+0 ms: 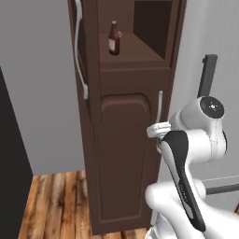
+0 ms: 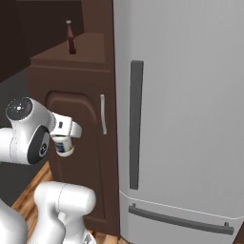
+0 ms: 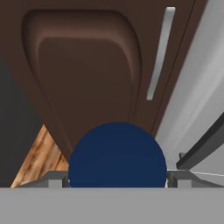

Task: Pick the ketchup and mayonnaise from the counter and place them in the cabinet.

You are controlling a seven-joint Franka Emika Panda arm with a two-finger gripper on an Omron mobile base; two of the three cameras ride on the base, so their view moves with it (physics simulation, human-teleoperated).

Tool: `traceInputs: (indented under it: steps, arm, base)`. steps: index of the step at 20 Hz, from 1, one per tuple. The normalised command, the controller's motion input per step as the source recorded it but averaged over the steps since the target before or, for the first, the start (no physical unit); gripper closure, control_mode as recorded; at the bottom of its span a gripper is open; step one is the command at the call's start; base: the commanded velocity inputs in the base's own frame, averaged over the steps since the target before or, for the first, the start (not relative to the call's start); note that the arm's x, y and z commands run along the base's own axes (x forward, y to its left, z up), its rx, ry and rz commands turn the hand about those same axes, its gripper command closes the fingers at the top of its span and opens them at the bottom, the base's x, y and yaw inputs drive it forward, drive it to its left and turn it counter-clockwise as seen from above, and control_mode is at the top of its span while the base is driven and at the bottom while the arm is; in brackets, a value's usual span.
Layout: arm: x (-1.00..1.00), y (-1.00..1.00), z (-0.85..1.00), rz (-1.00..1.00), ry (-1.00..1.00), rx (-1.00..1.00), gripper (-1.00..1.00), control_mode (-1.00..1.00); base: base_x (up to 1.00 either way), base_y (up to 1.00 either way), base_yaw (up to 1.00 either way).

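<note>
The ketchup, a dark red bottle, stands upright in the open niche at the top of the cabinet. My gripper is shut on the mayonnaise. In the right base view this is a small white jar with a blue band. The jar's round dark blue end sits between my fingertips in the hand view. I hold it in front of the cabinet's arched-panel door, left of its silver bar handle. The counter is out of view.
A tall grey fridge with a dark vertical handle stands right against the cabinet's right side. An upper door with a silver handle hangs open left of the niche. Wooden floor lies below, with a dark unit at far left.
</note>
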Motion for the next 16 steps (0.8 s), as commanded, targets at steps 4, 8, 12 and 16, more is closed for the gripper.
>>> traceInputs:
  steps: [4, 8, 12, 16]
  arm:
    - [0.0, 0.0, 0.0, 0.0, 0.0, 0.0, 1.0, 1.0]
    - [0.0, 0.0, 0.0, 0.0, 0.0, 0.0, 1.0, 1.0]
    - [0.0, 0.0, 0.0, 0.0, 0.0, 0.0, 1.0, 1.0]
    - [0.0, 0.0, 0.0, 0.0, 0.0, 0.0, 1.0, 1.0]
  base:
    - [0.26, 0.2, 0.0]
    - [0.3, 0.18, 0.0]
    - [0.36, 0.14, 0.0]
    - [0.35, 0.11, 0.0]
